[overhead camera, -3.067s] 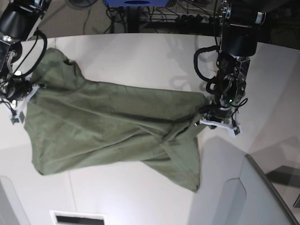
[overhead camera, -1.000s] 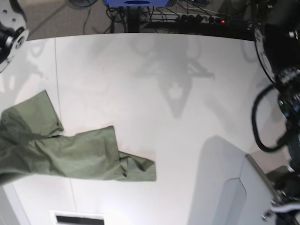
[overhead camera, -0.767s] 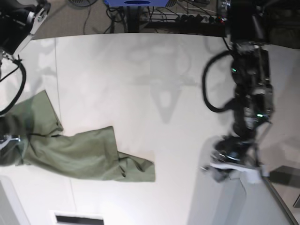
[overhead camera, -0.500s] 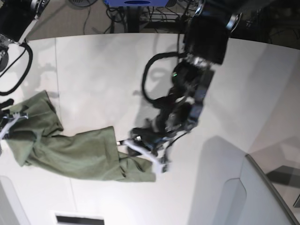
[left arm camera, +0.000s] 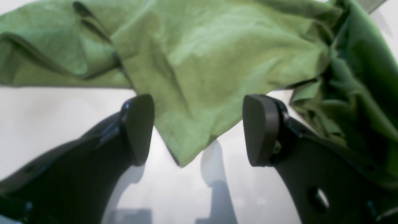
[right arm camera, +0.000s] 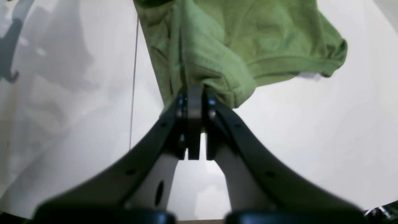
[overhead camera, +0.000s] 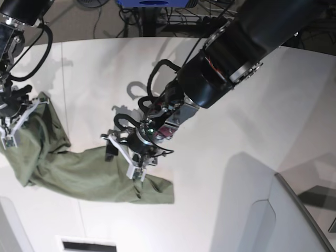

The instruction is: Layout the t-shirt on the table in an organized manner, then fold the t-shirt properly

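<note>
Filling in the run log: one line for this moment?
left gripper: open over t-shirt corner | right gripper: shut on t-shirt | t-shirt: bunched on table

The t-shirt (overhead camera: 79,170) is plain olive green; the desk (overhead camera: 220,105) is white with a thin dark seam.

The left arm (overhead camera: 236,58) is a thick black cylinder of segments with a pale ring band near its joint; looped black cables (overhead camera: 157,79) run alongside; a small green light and a red patch show near the wrist; the left gripper (left arm camera: 199,130) has glossy black curved fingers ending in flat, rounded, matte dark pads (left arm camera: 261,129); the right arm (overhead camera: 18,16) is likewise black with a looping black cable; the right gripper (right arm camera: 194,124) has black arched fingers with small screws beside the pads and round holes lower down.
</note>
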